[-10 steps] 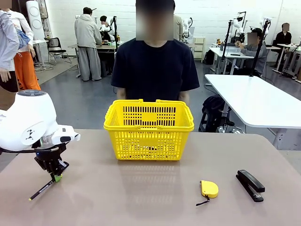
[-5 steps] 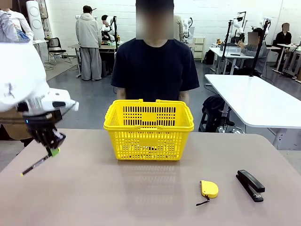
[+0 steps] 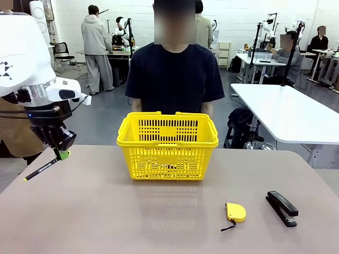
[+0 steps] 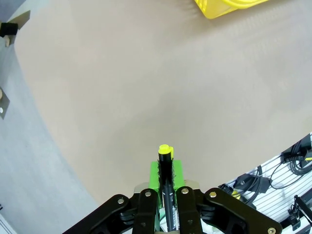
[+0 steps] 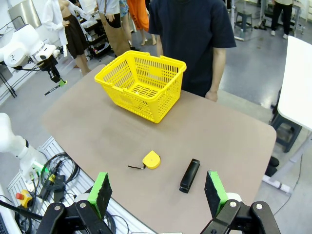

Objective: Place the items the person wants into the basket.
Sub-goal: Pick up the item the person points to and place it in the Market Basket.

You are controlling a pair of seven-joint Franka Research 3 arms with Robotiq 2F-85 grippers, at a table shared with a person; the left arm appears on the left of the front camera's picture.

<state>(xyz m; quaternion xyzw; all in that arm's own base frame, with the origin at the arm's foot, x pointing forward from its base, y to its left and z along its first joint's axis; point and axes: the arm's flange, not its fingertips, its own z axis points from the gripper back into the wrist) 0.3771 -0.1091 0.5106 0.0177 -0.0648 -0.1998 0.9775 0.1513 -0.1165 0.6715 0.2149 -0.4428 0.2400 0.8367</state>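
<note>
We see a thin black pen with yellow ends (image 3: 40,170) held aloft above the table's left edge, tilted with its lower yellow tip pointing down and to the left; from the left wrist it (image 4: 165,195) runs straight ahead, its yellow end foremost. The bright yellow plastic shopping basket with lattice sides (image 3: 167,146) stands upright at the table's far middle, handles folded down, just before the person in a dark navy T-shirt (image 3: 175,74).

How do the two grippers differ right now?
The left gripper is shut on the pen, held in the air left of the basket; the right gripper is open and holds nothing, high above the table. Both have green pads.
</note>
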